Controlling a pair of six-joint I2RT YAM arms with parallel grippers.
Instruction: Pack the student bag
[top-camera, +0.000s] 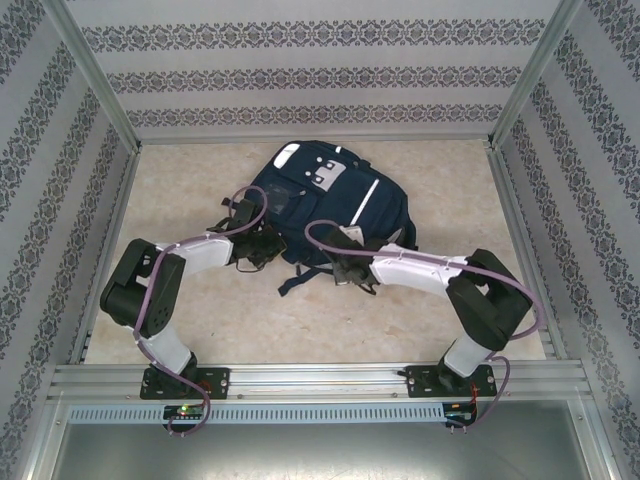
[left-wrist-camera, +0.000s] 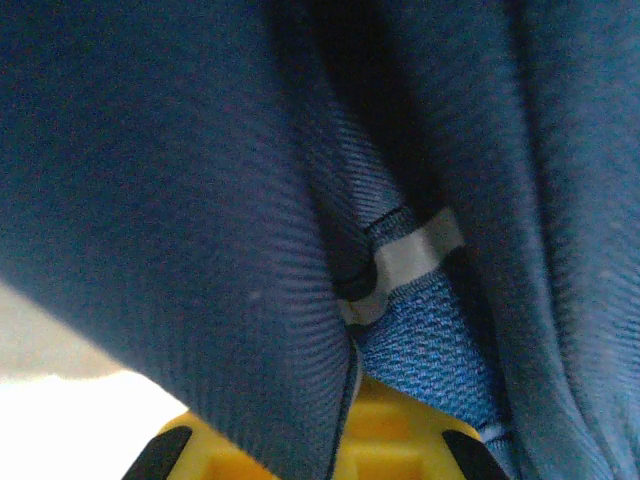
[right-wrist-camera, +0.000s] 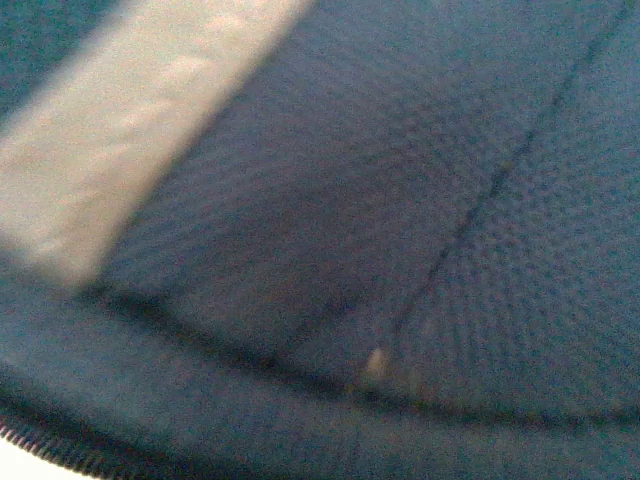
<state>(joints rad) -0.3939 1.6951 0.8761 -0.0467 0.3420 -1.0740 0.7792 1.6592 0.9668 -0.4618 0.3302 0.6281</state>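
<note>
The student bag (top-camera: 320, 195), navy with white stripes, lies flat at the back middle of the table, its dark straps trailing toward me. My left gripper (top-camera: 258, 246) is at the bag's near left edge. In the left wrist view a fold of navy bag fabric (left-wrist-camera: 200, 200) and blue mesh (left-wrist-camera: 430, 350) runs down into the middle of the yellow gripper body (left-wrist-camera: 400, 440); the jaws are shut on it, their tips hidden. My right gripper (top-camera: 341, 264) is shut at the bag's near edge. In the right wrist view bag fabric (right-wrist-camera: 350, 200) with a pale stripe (right-wrist-camera: 130, 130) hides the fingers.
Patterned walls and metal frame posts (top-camera: 100, 90) enclose the table on three sides. A metal rail (top-camera: 320, 380) carries both arm bases at the near edge. Bare beige tabletop (top-camera: 300, 320) lies between the bag and the rail.
</note>
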